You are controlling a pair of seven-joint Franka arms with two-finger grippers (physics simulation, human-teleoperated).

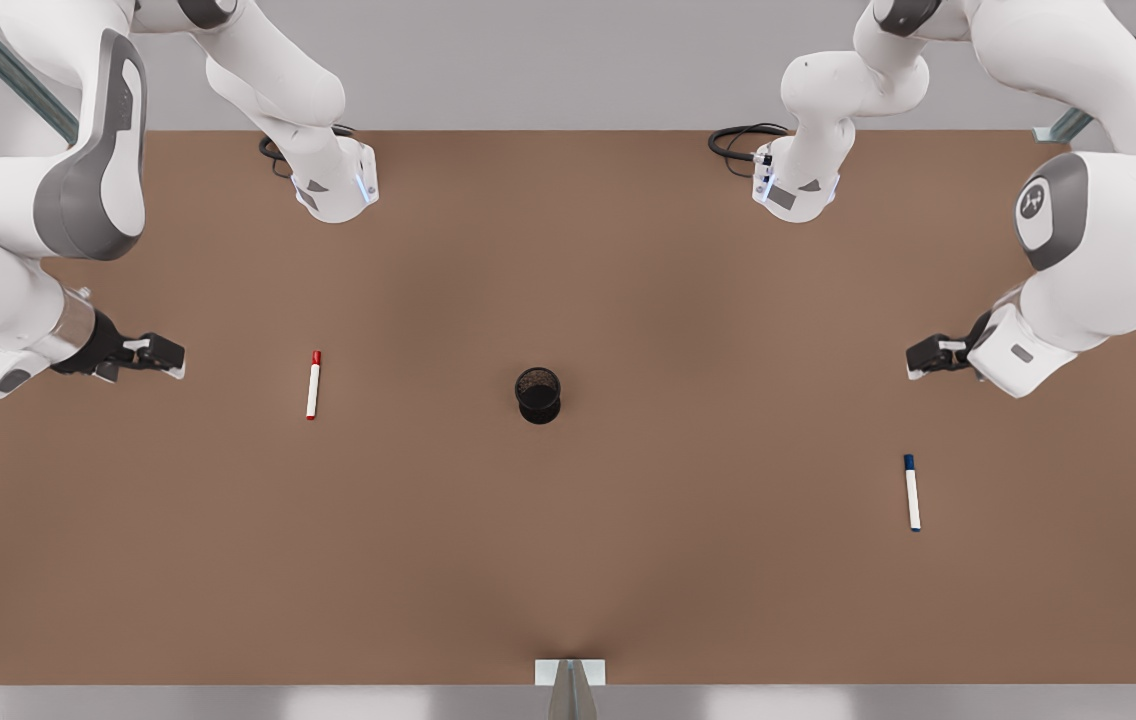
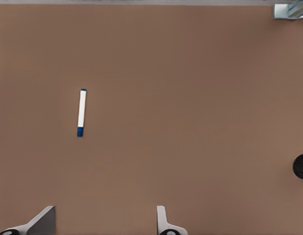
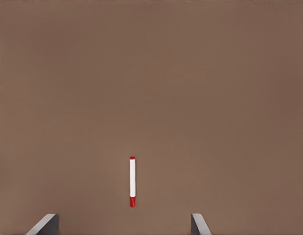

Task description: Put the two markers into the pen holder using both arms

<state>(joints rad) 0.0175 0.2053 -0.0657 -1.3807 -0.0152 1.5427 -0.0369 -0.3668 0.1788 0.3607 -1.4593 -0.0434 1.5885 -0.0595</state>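
The red-capped marker [image 1: 313, 385] lies flat on the brown table, toward the front view's left. My right gripper [image 1: 173, 358] hovers open a little further left of it; its wrist view shows that marker [image 3: 132, 181] between and ahead of the spread fingers [image 3: 46, 224]. The blue-capped marker [image 1: 912, 492] lies at the front view's right. My left gripper [image 1: 918, 358] hangs open behind it, and the left wrist view shows this marker [image 2: 81, 112] ahead of the gripper [image 2: 104, 227]. The black mesh pen holder [image 1: 538, 394] stands upright mid-table, its edge [image 2: 301, 167] peeking into the left wrist view.
Both arm bases [image 1: 333, 185] [image 1: 798, 190] stand at the table's back edge with black cables [image 1: 743, 140] beside them. A metal bracket [image 1: 569, 672] sits at the middle of the front edge. Open brown tabletop [image 1: 628, 540] surrounds the holder.
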